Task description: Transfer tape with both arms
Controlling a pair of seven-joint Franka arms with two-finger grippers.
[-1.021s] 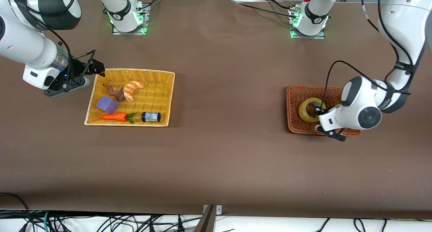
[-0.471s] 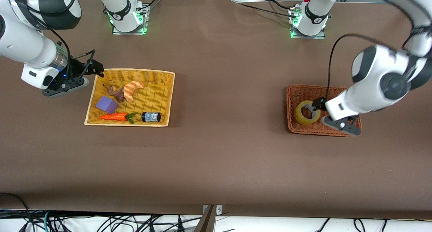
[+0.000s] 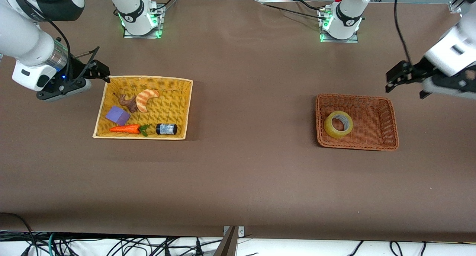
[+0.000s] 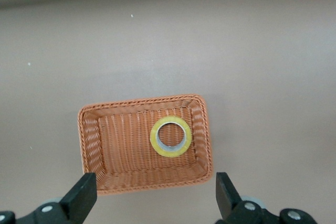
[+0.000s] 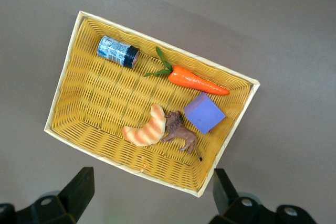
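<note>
Tape (image 3: 338, 124), a yellowish translucent ring with a grey inner core, is lying flat in the brown basket (image 3: 386, 114), below the left gripper (image 3: 395, 77), which is hanging wide open, empty. Right gripper (image 3: 100, 70) is hovering open, empty, over the yellow basket's (image 3: 178, 111) corner.

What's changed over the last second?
The left pincer let go of the tape and rose clear of the brown basket; it now hangs open above the table. The tape lies in that basket. The right pincer shifted slightly; the yellow basket's contents stayed put.
</note>
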